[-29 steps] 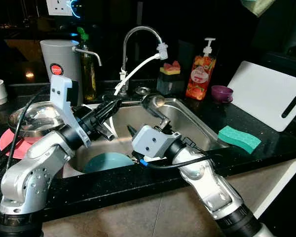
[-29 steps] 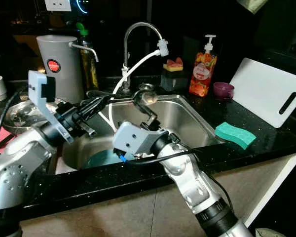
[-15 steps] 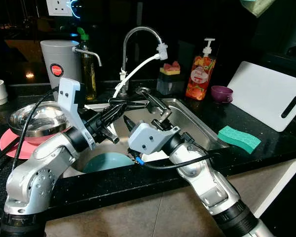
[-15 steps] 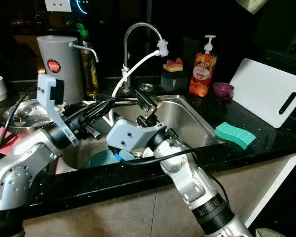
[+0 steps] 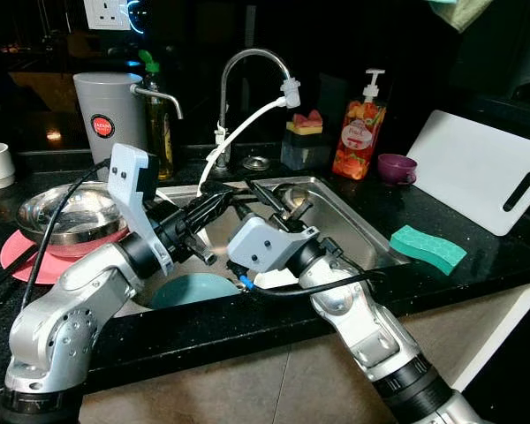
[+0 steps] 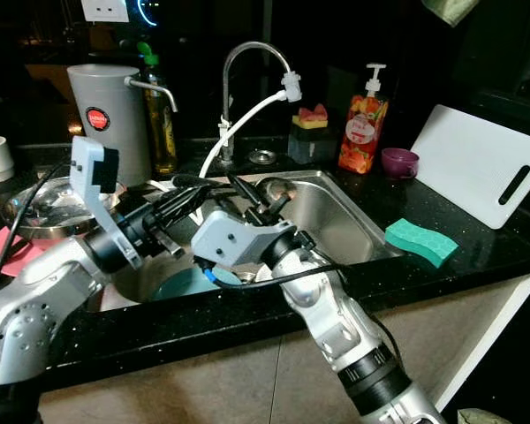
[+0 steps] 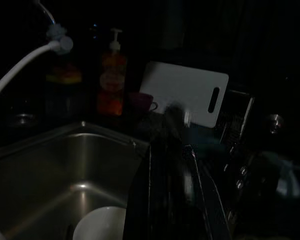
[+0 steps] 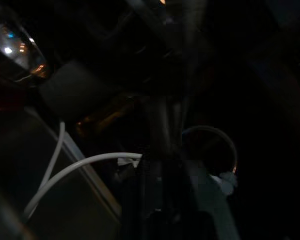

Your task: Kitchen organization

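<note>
Over the steel sink point(image 5: 353, 231) my left gripper point(image 5: 278, 196) is shut on a metal ladle point(image 5: 293, 196), whose shiny bowl points toward the sink's back. In the left wrist view the ladle handle point(image 8: 166, 120) runs straight out between the black fingers. My left gripper point(image 5: 228, 198) reaches in from the left above the sink, its tip close beside the right gripper. A teal bowl point(image 5: 194, 288) lies in the sink below both arms, and a white bowl point(image 7: 100, 226) rests beside it on the basin floor.
A steel bowl point(image 5: 66, 212) sits on a pink plate point(image 5: 18, 258) left of the sink, with a grey dispenser point(image 5: 106, 115) behind. Faucet point(image 5: 247, 60), soap bottle point(image 5: 358, 132), purple cup point(image 5: 396, 166), white cutting board point(image 5: 481, 172) and green sponge point(image 5: 428, 249) stand right.
My left gripper has moved right with the ladle, closer to the right gripper. The right gripper has turned and shifted a little left.
</note>
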Controlling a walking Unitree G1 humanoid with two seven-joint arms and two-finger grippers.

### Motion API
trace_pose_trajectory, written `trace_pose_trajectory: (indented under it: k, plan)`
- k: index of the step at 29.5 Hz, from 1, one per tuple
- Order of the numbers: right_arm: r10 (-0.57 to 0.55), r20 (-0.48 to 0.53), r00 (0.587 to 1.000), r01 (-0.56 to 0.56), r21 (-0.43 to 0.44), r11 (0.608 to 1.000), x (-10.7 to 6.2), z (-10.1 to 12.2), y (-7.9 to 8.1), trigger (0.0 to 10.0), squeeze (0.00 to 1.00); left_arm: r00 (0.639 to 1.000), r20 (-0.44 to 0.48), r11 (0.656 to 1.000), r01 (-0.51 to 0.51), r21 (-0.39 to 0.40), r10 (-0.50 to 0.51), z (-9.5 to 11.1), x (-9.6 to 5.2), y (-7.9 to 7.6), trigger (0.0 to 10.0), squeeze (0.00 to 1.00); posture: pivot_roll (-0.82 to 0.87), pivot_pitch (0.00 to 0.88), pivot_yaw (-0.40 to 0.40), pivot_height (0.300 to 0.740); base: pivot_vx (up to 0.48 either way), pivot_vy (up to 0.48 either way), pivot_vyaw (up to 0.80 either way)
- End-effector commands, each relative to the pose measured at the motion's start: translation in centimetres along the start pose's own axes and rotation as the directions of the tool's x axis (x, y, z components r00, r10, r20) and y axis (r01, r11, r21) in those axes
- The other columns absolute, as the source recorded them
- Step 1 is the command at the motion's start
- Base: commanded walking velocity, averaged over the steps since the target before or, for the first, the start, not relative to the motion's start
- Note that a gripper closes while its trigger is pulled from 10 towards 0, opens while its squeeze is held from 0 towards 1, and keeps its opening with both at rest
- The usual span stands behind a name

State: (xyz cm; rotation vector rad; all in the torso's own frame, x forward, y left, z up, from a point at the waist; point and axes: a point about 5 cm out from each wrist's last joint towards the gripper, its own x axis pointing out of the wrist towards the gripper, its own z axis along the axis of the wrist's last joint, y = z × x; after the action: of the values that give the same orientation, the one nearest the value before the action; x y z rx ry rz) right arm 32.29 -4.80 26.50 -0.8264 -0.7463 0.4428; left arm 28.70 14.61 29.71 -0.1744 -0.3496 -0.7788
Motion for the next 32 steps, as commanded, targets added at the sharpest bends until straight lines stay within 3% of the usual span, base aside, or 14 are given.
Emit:
trace_pose_trajectory:
  k: [1, 12, 13, 15, 16, 17, 18, 19, 20, 23, 25, 27, 29, 32]
  plan:
    - [-0.034, -0.014, 0.999, 0.034, 0.005, 0.999, 0.1, -0.3, -0.7, 0.0, 0.00, 0.999, -0.009, 0.999, 0.050, 0.000, -0.050, 0.0, 0.1, -0.7, 10.0, 0.00, 0.05, 0.038, -0.066, 0.740, 0.000, 0.000, 0.00]
    - [-0.098, -0.095, 0.991, 0.098, -0.004, 0.995, 0.2, -1.5, -1.2, 0.0, 0.00, 0.999, -0.025, 0.999, 0.028, 0.042, -0.027, -0.2, 0.2, -0.6, 10.0, 0.00, 0.05, 0.039, -0.070, 0.740, 0.000, 0.000, 0.00]
    - [-0.102, -0.100, 0.990, 0.102, -0.002, 0.995, 0.2, -1.6, -1.2, 0.0, 0.00, 0.999, -0.035, 0.999, 0.017, 0.043, -0.015, -0.5, 0.2, -0.5, 10.0, 1.00, 0.05, 0.039, -0.071, 0.740, 0.000, 0.000, 0.00]
    - [-0.110, -0.117, 0.987, 0.112, 0.004, 0.994, 0.4, -1.9, -1.2, 0.0, 0.00, 0.999, -0.046, 0.999, 0.005, 0.048, -0.002, -0.7, 0.3, -0.4, 10.0, 1.00, 0.05, 0.039, -0.071, 0.740, 0.000, 0.000, 0.00]
    - [-0.119, -0.135, 0.984, 0.121, 0.010, 0.993, 0.5, -2.2, -1.2, 0.0, 0.00, 0.999, -0.053, 0.999, -0.009, 0.053, 0.012, -0.9, 0.3, -0.3, 10.0, 0.89, 0.05, 0.041, -0.074, 0.740, 0.000, 0.000, 0.00]
    - [-0.119, -0.135, 0.984, 0.121, 0.010, 0.993, 0.5, -2.2, -1.2, 0.0, 0.00, 0.999, -0.053, 0.999, -0.009, 0.053, 0.012, -0.9, 0.3, -0.3, 10.0, 0.89, 0.05, 0.041, -0.074, 0.740, 0.000, 0.000, 0.00]
    - [-0.121, -0.161, 0.979, 0.126, 0.020, 0.992, 0.7, -2.6, -1.1, 0.0, 0.00, 0.998, -0.054, 0.998, -0.027, 0.060, 0.030, -0.9, 0.4, -0.2, 10.0, 0.00, 0.05, 0.042, -0.076, 0.740, 0.000, 0.000, 0.00]
    - [-0.130, -0.186, 0.974, 0.137, 0.026, 0.990, 0.9, -3.0, -1.2, 4.4, 0.00, 0.998, -0.051, 0.997, -0.041, 0.060, 0.044, -0.9, 0.3, -0.1, 10.0, 0.00, 0.05, 0.042, -0.076, 0.740, 0.000, 0.000, 0.00]
    - [-0.137, -0.209, 0.968, 0.148, 0.034, 0.988, 1.1, -3.5, -1.3, 10.0, 0.00, 0.998, -0.047, 0.997, -0.049, 0.057, 0.052, -0.9, 0.3, 0.0, 10.0, 0.00, 0.05, 0.043, -0.078, 0.740, 0.000, 0.000, 0.00]
    - [-0.143, -0.232, 0.962, 0.159, 0.049, 0.986, 1.4, -4.0, -1.4, 10.0, 0.00, 0.997, -0.043, 0.997, -0.055, 0.052, 0.058, -0.9, 0.2, 0.1, 10.0, 0.00, 0.05, 0.042, -0.080, 0.740, 0.000, 0.000, 0.00]
    - [-0.147, -0.283, 0.948, 0.189, 0.128, 0.974, 1.6, -5.0, -1.3, 10.0, 0.00, 0.997, -0.041, 0.996, -0.069, 0.051, 0.071, -1.0, 0.0, 0.2, 10.0, 0.00, 0.06, 0.040, -0.083, 0.740, 0.000, 0.000, 0.00]
    - [-0.097, -0.421, 0.902, 0.265, 0.361, 0.894, 1.4, -7.6, -0.4, 10.0, 0.00, 0.990, -0.044, 0.989, -0.133, 0.062, 0.136, -1.2, -0.2, 0.8, 10.0, 0.00, 0.07, 0.038, -0.090, 0.740, 0.000, 0.000, 0.00]
    - [0.000, -0.514, 0.858, 0.331, 0.552, 0.765, 1.0, -9.4, 1.1, 10.0, 0.00, 0.970, -0.060, 0.968, -0.230, 0.098, 0.237, -1.4, -0.4, 1.9, 10.0, 0.00, 0.08, 0.037, -0.093, 0.740, 0.000, 0.000, 0.00]
    - [0.032, -0.528, 0.849, 0.343, 0.596, 0.726, 0.9, -9.7, 1.5, 10.0, 0.00, 0.960, -0.068, 0.958, -0.263, 0.114, 0.272, -1.4, -0.4, 2.3, 10.0, 0.00, 0.08, 0.037, -0.093, 0.740, 0.000, 0.000, 0.00]
